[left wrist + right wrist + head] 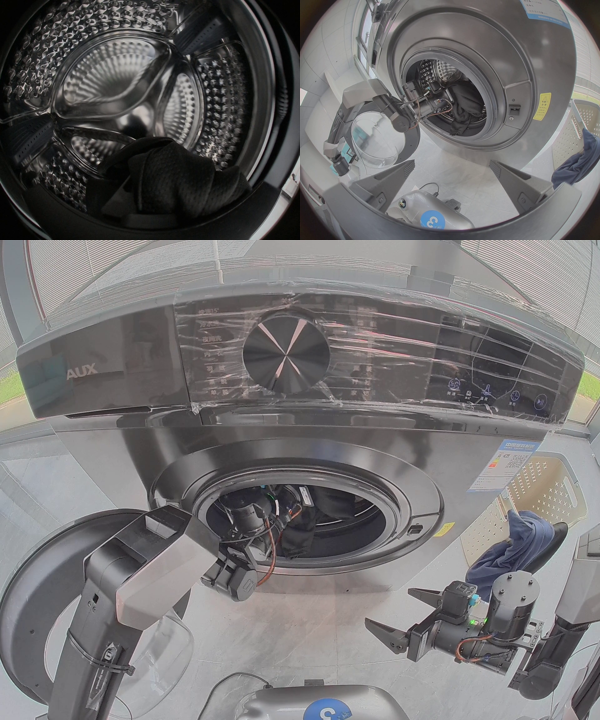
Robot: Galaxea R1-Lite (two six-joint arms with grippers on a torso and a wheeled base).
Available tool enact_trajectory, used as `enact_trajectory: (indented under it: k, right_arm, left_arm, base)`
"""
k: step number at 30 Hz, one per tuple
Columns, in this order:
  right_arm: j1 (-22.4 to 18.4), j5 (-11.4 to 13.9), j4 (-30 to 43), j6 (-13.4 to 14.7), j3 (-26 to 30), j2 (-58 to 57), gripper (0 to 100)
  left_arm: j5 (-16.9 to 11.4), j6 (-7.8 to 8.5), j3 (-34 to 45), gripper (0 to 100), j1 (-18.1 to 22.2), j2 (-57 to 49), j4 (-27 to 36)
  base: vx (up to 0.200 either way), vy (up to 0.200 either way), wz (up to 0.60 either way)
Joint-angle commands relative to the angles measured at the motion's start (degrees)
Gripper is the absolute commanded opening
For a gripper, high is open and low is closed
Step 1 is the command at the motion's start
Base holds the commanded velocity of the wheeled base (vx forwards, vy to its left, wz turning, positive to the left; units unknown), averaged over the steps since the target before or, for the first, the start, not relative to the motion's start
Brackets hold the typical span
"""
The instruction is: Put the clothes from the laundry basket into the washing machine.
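The right gripper [394,609] hangs nearest, its fingers [389,178] spread wide and empty above the floor. Out past them, on the outer side, the blue garment [519,546] drapes over the laundry basket [553,480]. Farther in, the left gripper [256,509] sits inside the washing machine [400,452] mouth, and I cannot tell whether it holds anything. Just beside it the black garment [175,178] heaps on the door lip. It probably wants carrying deeper into the drum [109,78] so nothing trails out.

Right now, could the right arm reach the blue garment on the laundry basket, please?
Probably yes: the right gripper hangs open close to the laundry basket, and the blue garment drapes over its rim with nothing in between, though it faces away.
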Motion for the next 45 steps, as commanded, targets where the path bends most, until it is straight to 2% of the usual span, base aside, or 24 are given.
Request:
enact_trajectory:
  k: [1,4,13,14,18,21,22,23,26,27,31,34,38,39,41,44,45]
  right_arm:
    - [0.0,0.01,-0.41,0.0,-0.04,0.24,100]
    - [0.0,-0.08,-0.41,0.0,-0.04,0.32,100]
    - [0.09,-0.08,-0.41,0.0,-0.04,0.85,100]
    - [0.0,-0.08,-0.41,0.08,-0.04,0.85,100]
    - [0.0,-0.08,-0.41,0.08,-0.13,0.94,100]
    - [0.17,-0.08,-0.49,0.08,-0.22,1.56,100]
    - [0.17,-0.08,-0.41,0.08,-0.22,1.64,100]
    - [0.35,-0.08,-0.49,0.08,-0.22,1.82,100]
    - [0.7,-0.08,-0.49,0.08,-0.22,1.82,100]
    - [1.05,-0.17,-0.41,0.08,-0.22,1.82,100]
    - [1.32,-0.17,-0.41,0.08,-0.22,1.82,100]
    - [1.58,-0.25,-0.41,0.17,-0.22,1.91,100]
    - [1.93,-0.25,-0.49,0.17,-0.22,2.61,100]
    - [1.93,-0.25,-0.49,0.17,-0.22,2.7,100]
    - [1.93,-0.25,-0.49,0.17,-0.22,2.7,100]
    - [1.93,-0.25,-0.49,0.17,-0.22,2.96,100]
    - [1.93,-0.25,-0.49,0.17,-0.22,2.96,100]
  left_arm:
    - [2.39,0.03,-9.0,0,3.1,4.34,3.7]
    - [4.24,0.03,-10.85,0,3.36,3.98,5.19]
    - [5.73,-0.05,-10.06,0,1.78,2.75,6.51]
    - [5.73,-0.05,-9.62,100,1.69,2.4,6.77]
    - [5.64,-0.93,-6.72,100,1.16,0.91,7.3]
    - [5.64,-4.45,-2.5,100,0.02,-0.59,7.83]
    - [5.64,-4.54,-2.06,100,-0.07,-0.67,7.83]
    - [4.94,-5.33,1.98,100,-0.68,-1.9,8.88]
    - [4.15,-5.5,6.9,100,-1.12,-2.61,10.11]
    - [2.74,-5.59,8.66,100,-1.56,-2.26,10.02]
    - [2.21,-5.5,8.13,100,-1.65,0.29,10.11]
    - [0.54,-5.5,8.75,100,-1.91,1.26,10.37]
    - [0.19,-5.15,7.52,100,-2.53,3.02,11.25]
    - [0.19,-5.15,6.29,0,-2.53,3.37,11.52]
    - [0.19,-5.42,4.79,0,-2.53,3.72,11.96]
    - [2.21,-5.86,-4.35,0,-1.91,6.8,12.57]
    - [2.3,-5.86,-4.7,0,-1.91,6.88,12.57]
  base:
    - [0.0,0.0,0.0]
    - [0.0,0.0,0.0]
    - [0.0,0.0,0.0]
    - [0.0,0.0,0.0]
    - [0.0,0.0,0.0]
    - [0.0,0.0,0.0]
    - [0.0,0.0,0.0]
    - [0.0,0.0,0.0]
    - [0.0,0.0,0.0]
    - [0.0,0.0,0.0]
    - [0.0,0.0,0.0]
    - [0.0,0.0,0.0]
    - [0.0,0.0,0.0]
    - [0.0,0.0,0.0]
    - [0.0,0.0,0.0]
    - [0.0,0.0,0.0]
    - [0.0,0.0,0.0]
